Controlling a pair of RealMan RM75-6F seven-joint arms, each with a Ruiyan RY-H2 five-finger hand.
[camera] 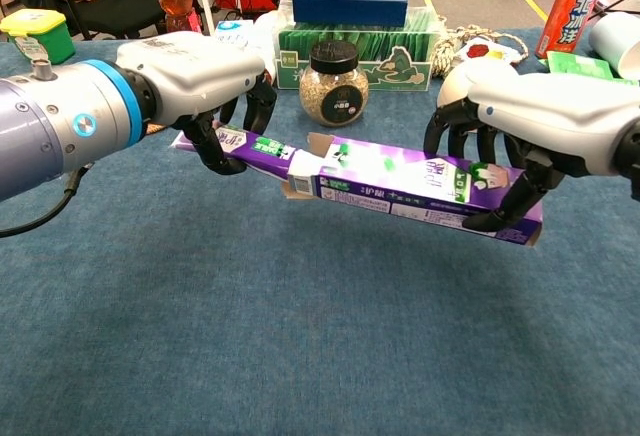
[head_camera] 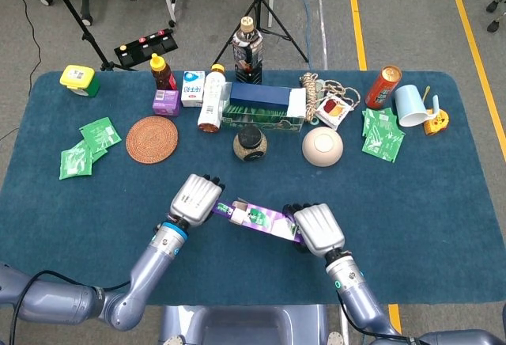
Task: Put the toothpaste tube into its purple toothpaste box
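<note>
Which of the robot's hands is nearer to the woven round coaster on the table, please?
Left. The left hand, holding the toothpaste tube, sits just in front of the coaster; the right hand, holding the purple box, is farther off.

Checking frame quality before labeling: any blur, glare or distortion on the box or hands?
Head view: sharp, even light, box small. Chest view: box print partly blurred and washed out, soft glare on left hand and right hand shells, wide-angle stretch at the edges.

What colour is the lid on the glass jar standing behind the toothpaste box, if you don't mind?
Black; the jar's lid shows best in the chest view.
</note>
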